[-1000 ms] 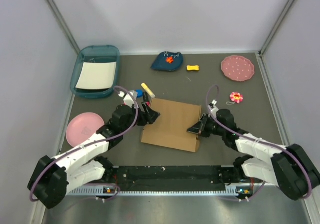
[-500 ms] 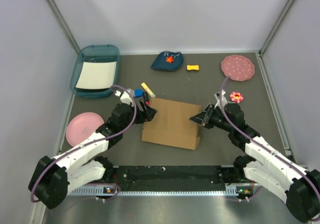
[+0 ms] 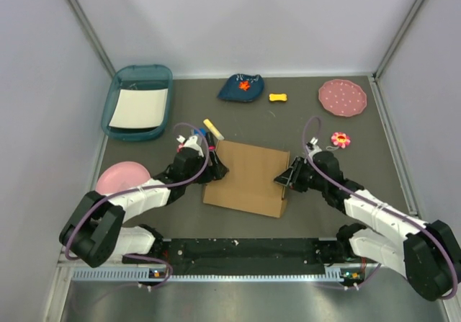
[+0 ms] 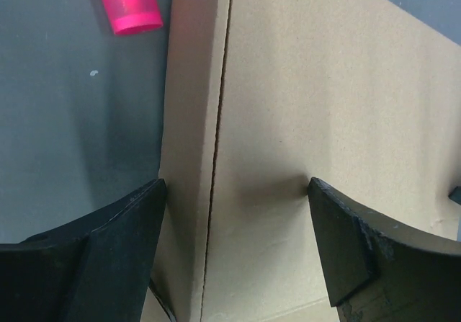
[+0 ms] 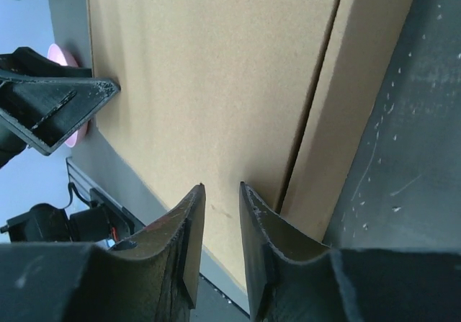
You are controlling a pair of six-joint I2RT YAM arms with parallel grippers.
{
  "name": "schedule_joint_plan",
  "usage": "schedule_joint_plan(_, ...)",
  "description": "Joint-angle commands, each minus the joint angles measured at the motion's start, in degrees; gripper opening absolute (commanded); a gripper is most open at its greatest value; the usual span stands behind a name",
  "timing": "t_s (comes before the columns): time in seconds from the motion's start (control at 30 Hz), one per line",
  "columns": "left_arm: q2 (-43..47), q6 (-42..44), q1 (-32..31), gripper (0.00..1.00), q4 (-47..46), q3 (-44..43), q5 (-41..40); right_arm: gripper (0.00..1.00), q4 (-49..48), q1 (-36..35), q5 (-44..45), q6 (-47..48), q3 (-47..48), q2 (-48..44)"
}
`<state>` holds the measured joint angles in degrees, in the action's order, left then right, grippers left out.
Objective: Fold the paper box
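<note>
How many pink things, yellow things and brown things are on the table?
Pink: 4 (plate, dotted plate, flower, tube)
Yellow: 2 (bone, stick)
Brown: 1 (box)
Total: 7
</note>
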<state>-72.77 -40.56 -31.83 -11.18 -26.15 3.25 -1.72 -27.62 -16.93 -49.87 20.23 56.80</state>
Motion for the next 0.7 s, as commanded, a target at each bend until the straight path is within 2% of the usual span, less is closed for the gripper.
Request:
schedule_joint_plan(0.0,-1.93,0.3,-0.16,0.83,-0.42,0.05,2.38,0.27,9.87,-0.07,7.61,3.9,-0.37,3.76)
schedule_joint_plan(0.07,-1.94,0.48,-0.16,0.83,-0.51,0.66,1.42,0.27,11.03,-0.07,7.96,4.69,1.03,2.54)
schedule_joint_plan(0.23,-2.02,1.09,-0.16,0.82,0.89,0.14,-0.34,0.41,17.25,-0.07,11.21,6.27,6.04,-7.98)
schedule_joint_plan(0.33,-1.58,1.27,-0.16,0.82,1.77,-0.13,-1.31,0.5,22.7,-0.07,16.74,6.71,10.35,-11.17)
schedule_joint_plan(0.4,-1.32,1.36,-0.16,0.82,1.95,-0.13,-1.92,0.56,27.02,0.02,19.74,7.59,12.46,-10.92)
schedule_joint_plan(0.5,-1.32,1.09,-0.16,0.82,1.95,-0.04,-2.28,0.61,27.47,-0.07,18.43,7.77,11.77,-7.76)
schedule_joint_plan(0.67,-2.28,0.83,-0.16,0.82,1.42,-0.39,-1.05,0.62,20.27,-0.16,13.34,6.63,6.68,-0.39)
